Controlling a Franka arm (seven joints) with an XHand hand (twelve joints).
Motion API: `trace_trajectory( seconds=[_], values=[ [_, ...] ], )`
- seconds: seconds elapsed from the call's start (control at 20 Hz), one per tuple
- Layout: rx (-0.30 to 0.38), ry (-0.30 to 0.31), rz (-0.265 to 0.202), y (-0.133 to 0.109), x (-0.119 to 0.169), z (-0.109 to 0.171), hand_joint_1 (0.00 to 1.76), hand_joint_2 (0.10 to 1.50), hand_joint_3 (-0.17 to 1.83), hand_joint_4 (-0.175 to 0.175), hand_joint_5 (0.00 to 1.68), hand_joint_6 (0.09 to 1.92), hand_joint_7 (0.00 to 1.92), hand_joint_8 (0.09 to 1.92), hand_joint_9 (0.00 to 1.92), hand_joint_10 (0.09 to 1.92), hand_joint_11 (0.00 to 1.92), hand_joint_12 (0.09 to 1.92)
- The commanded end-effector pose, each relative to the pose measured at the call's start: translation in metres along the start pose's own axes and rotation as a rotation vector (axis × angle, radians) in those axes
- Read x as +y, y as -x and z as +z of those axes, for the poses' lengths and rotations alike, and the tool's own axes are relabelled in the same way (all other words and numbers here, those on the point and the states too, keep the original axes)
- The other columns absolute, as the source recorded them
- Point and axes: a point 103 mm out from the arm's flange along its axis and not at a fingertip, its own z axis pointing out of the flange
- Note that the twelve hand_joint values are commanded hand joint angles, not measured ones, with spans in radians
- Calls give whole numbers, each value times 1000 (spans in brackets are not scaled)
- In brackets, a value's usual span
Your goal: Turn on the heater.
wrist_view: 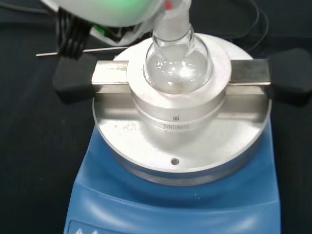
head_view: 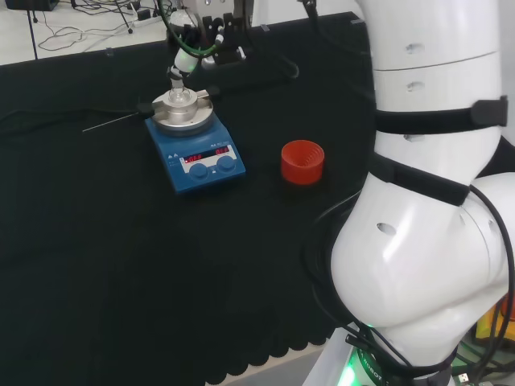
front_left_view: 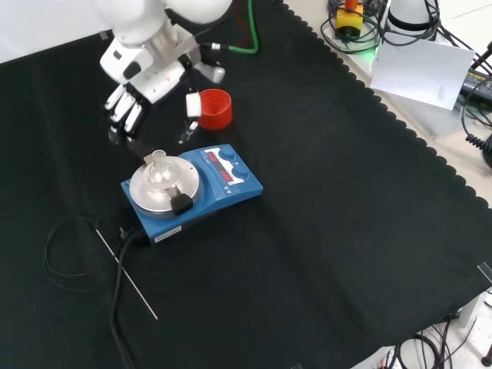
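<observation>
The blue heater [head_view: 197, 158] [front_left_view: 201, 192] [wrist_view: 170, 204] stands on the black cloth with two red displays lit above its two blue knobs [head_view: 227, 163]. A clear round flask [head_view: 179, 97] [front_left_view: 157, 171] [wrist_view: 178, 63] sits in a metal block [wrist_view: 178, 124] on its round plate. The hand [front_left_view: 137, 91] hangs well above the flask on the heater. Its fingers [front_left_view: 123, 115] point down, straight and apart, and hold nothing. The head view has the hand [head_view: 186, 60] right above the flask.
A red ribbed ring stand [head_view: 302, 162] [front_left_view: 216, 108] sits close to the heater's knob side. A thin metal rod [head_view: 113, 123] [front_left_view: 127, 273] and a black cable [front_left_view: 69, 257] lie at the heater's back. The cloth's scalloped edge [front_left_view: 430, 154] runs along the front view's right.
</observation>
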Motion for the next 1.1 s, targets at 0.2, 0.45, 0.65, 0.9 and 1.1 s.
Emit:
trace_trajectory(
  seconds=[0.2,0.45,0.65,0.9,1.1],
  values=[
    [10,93,57,12,-75,-27,942,593,667,-65,478,679,130,722,406,734,176,1407],
    [28,82,74,12,-113,-16,948,604,672,-66,494,678,152,727,444,734,201,1402],
    [32,60,85,7,-143,1,979,618,707,-69,519,691,247,735,536,708,249,1386],
    [27,12,91,-2,-169,29,1006,620,760,-74,528,710,449,749,771,655,452,1328],
    [23,-53,82,-17,-178,56,1026,625,778,-81,537,718,575,766,948,643,671,1255]
  ],
)
